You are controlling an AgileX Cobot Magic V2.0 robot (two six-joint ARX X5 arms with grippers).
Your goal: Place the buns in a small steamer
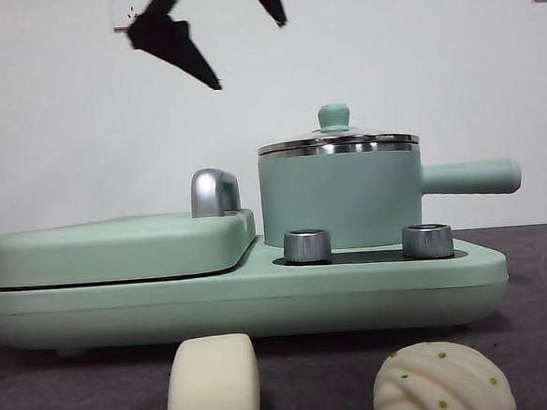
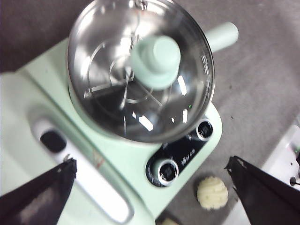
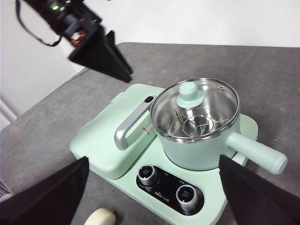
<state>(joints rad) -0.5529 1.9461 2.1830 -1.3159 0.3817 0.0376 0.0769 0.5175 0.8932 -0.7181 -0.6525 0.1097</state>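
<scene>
Lidded small steamer (image 1: 341, 198) on mint cooker base (image 1: 242, 296), only a wire rack inside. Beside it, closed grill plate (image 1: 117, 249). In front on table: smooth bun (image 1: 213, 383), ridged bun (image 1: 443, 383). Above, left gripper (image 1: 229, 34) spread wide; right gripper (image 3: 152, 190) likewise wide.

- Mint-green cylindrical steamer pot (image 1: 339, 200) with a smooth, satin painted wall; polished steel rim (image 1: 338, 145); clear glossy glass lid (image 3: 213, 101) catching bright reflections
- Shiny bare-metal interior with a wire rack (image 3: 199, 123)
- Two knurled chrome dials (image 1: 307, 245)
- Glossy chrome grill handle (image 1: 213, 192)
- Smooth matt cream block bun (image 1: 214, 386); ridged cream shell bun (image 1: 443, 383)
- Dark grey, matt, cloth-like table cover (image 3: 262, 70)
</scene>
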